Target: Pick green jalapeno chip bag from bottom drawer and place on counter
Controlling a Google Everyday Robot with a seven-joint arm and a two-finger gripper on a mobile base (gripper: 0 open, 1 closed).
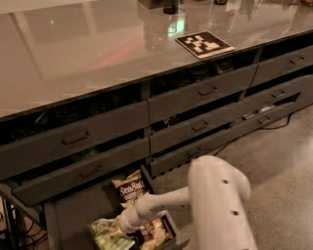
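The green jalapeno chip bag (106, 236) is at the left front of the open bottom drawer (73, 215), partly cut off by the frame's lower edge. My white arm reaches down into the drawer from the right. My gripper (119, 229) sits at the bag's right edge, among the bags; its tips are hidden. A tan "Sea Salt" bag (131, 189) stands behind it, and another tan bag (155, 233) lies to its right. The glossy counter (88, 53) spans the top, with the black-and-white marker tile (204, 44) on it.
Shallower grey drawers with bar handles (208, 91) line the cabinet front, some ajar. Dark items (171, 6) stand at the counter's back edge. Speckled floor (279, 151) lies to the right. Cables (12, 229) hang at the lower left.
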